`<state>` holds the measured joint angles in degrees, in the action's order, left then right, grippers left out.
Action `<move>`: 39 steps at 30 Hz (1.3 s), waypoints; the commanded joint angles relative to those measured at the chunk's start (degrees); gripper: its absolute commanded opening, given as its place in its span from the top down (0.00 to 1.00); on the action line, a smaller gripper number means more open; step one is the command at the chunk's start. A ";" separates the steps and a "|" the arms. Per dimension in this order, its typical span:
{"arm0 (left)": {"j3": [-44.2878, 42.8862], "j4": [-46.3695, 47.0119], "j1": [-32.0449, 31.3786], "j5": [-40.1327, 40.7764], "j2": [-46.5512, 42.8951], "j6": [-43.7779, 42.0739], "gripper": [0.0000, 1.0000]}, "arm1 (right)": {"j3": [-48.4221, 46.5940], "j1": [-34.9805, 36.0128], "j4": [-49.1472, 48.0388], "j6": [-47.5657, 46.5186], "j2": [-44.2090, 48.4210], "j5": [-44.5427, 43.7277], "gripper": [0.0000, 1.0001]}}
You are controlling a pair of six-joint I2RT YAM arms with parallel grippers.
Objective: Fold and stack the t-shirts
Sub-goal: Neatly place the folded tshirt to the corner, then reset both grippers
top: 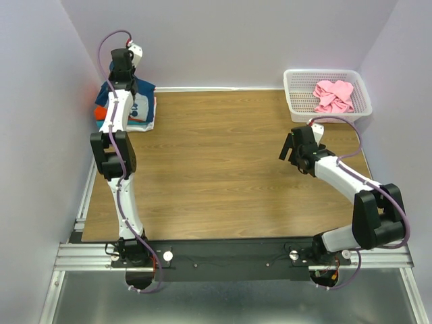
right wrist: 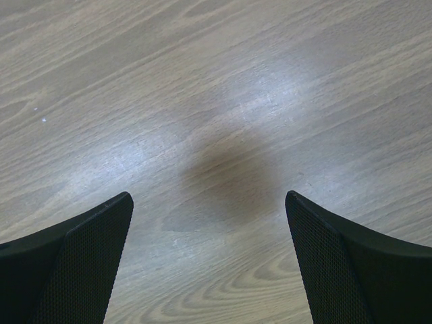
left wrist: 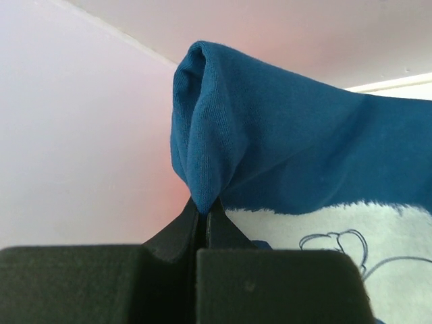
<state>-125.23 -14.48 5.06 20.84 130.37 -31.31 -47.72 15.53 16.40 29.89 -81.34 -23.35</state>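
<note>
A stack of folded t-shirts (top: 138, 108) lies at the table's far left corner, with the navy-blue tee on top and orange, white and teal edges under it. My left gripper (top: 123, 75) is over the stack's far edge. In the left wrist view the left gripper (left wrist: 203, 210) is shut on a pinched fold of the navy-blue tee (left wrist: 283, 145), whose white cartoon print (left wrist: 351, 239) shows to the right. A crumpled pink t-shirt (top: 333, 96) lies in the basket. My right gripper (top: 291, 147) is open and empty above bare wood (right wrist: 223, 169).
The white lattice basket (top: 295, 101) stands at the far right corner. The walls close in on the left, back and right. The wooden tabletop (top: 223, 162) lies between the stack and the basket. A metal rail (top: 236, 255) runs along the near edge.
</note>
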 commanded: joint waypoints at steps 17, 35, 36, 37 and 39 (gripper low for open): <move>-4.41 7.98 4.87 -0.54 5.51 3.62 0.20 | -3.34 -0.24 2.05 -2.20 1.62 -1.08 0.00; 11.73 4.20 4.17 -22.31 -15.57 35.31 0.02 | -3.25 -0.24 2.67 -0.89 9.27 1.99 0.00; 13.33 4.46 4.17 -26.34 -16.19 37.09 0.02 | -3.08 -0.24 2.58 -0.89 9.27 2.52 0.00; 15.00 4.63 4.08 -28.47 -17.15 38.42 0.02 | -2.99 -0.24 2.58 -0.80 9.18 2.87 0.00; 20.45 5.86 3.99 -32.68 -17.78 41.67 0.02 | -2.55 -0.24 2.58 -0.19 9.18 2.97 0.00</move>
<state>-113.10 -8.95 9.34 0.82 113.40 -0.05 -50.52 15.53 18.11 28.49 -72.44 -21.78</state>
